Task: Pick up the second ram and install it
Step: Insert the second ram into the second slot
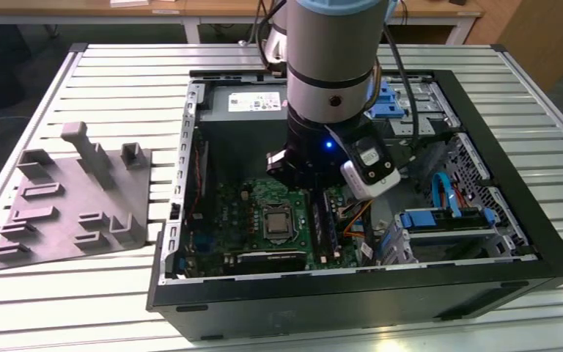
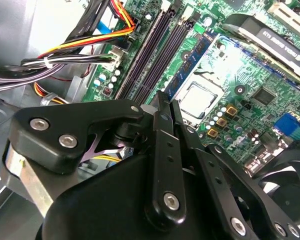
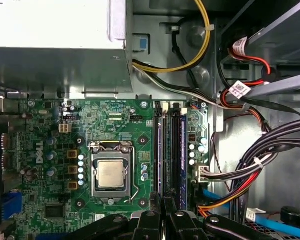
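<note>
My gripper [image 2: 166, 104] is low inside the open computer case [image 1: 516, 249], its black fingers nearly closed with a ram between them. It hangs over one end of the black memory slots [image 3: 171, 155] on the green motherboard [image 3: 115, 125]. The slim blue-green ram [image 2: 191, 64] is held above the slots near the silver processor [image 3: 111, 174]; in the first wrist view this ram [image 3: 158, 150] runs straight away from the gripper [image 3: 164, 215]. Its near end is between the fingertips. A bluish strip [image 3: 183, 150] fills the slot farthest from the processor.
Bundled cables [image 3: 260, 160] crowd the side of the slots away from the processor. The power supply [image 3: 55, 45] sits beyond the board. A black fan [image 2: 285, 200] lies beside the gripper. On the slatted table, at the exterior view's left, stands the grey holder tray [image 1: 67, 213].
</note>
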